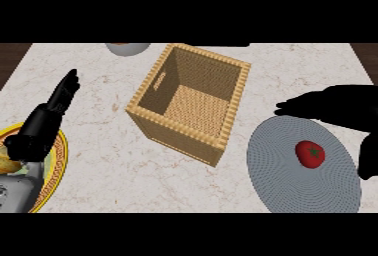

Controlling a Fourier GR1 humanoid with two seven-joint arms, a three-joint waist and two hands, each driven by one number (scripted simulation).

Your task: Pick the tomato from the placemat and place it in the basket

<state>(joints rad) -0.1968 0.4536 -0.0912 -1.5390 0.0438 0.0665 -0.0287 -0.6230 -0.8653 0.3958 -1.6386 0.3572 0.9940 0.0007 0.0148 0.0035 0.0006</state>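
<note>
At about four o'clock on the counter (111, 170), the tomato (311, 153) sits on the round grey placemat (295, 192), slightly toward its two o'clock side and well apart from the woven basket (177, 134) at centre. The right hand (345, 106) is spread open around it without touching, with the fingers (291, 106) reaching across at the tomato's twelve o'clock and the thumb (367, 160) hanging at its three o'clock.

The tomato looks small, light and smooth-skinned. I'd judge it prone to rolling on the flat mat and soft enough to bruise if squeezed hard. The best hold is probably across its widest middle, fingers on one side and thumb opposite, keeping off the green stem end on top.

The right hand shows only as a dark outline, so its height above the mat is hard to read, and its forearm is cut off at the right edge. The left hand (44, 120) rests open at nine o'clock, fingers straight. It covers part of a yellow-rimmed plate (62, 150) whose contents are unclear. A grey bowl (127, 48) at eleven o'clock is cut off by the far edge
</note>
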